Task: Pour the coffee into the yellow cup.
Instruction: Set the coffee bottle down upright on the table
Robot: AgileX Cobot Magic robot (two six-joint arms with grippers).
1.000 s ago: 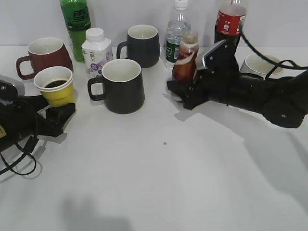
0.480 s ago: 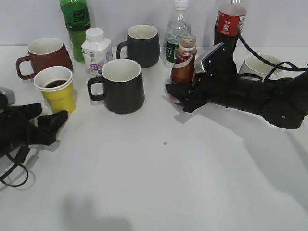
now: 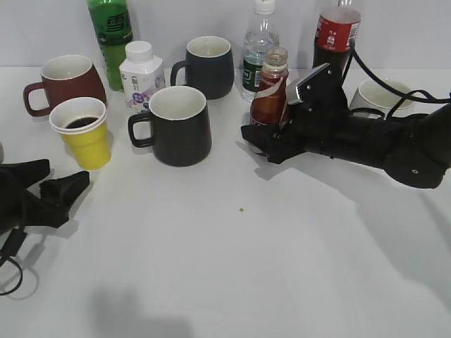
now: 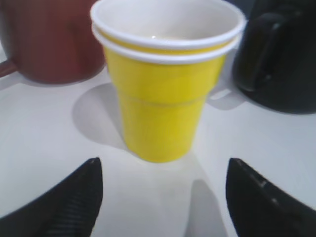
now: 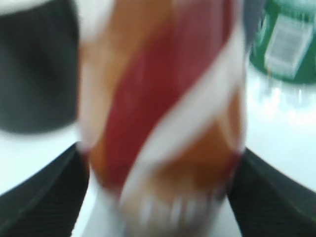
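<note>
The coffee bottle stands upright and uncapped at mid-right, with its red-white-brown swirl label filling the blurred right wrist view. My right gripper is open around its lower part, one finger on each side. The yellow cup stands at the left with dark liquid inside, and it shows close up in the left wrist view. My left gripper is open and empty, a short way in front of the cup without touching it.
A brown-red mug stands behind the yellow cup and a black mug to its right. At the back are a green bottle, a small white bottle, another black mug, a water bottle and a cola bottle. A white cup sits behind my right arm.
My right gripper opened wider around the coffee bottle. My left gripper drew back from the yellow cup toward the lower left.
</note>
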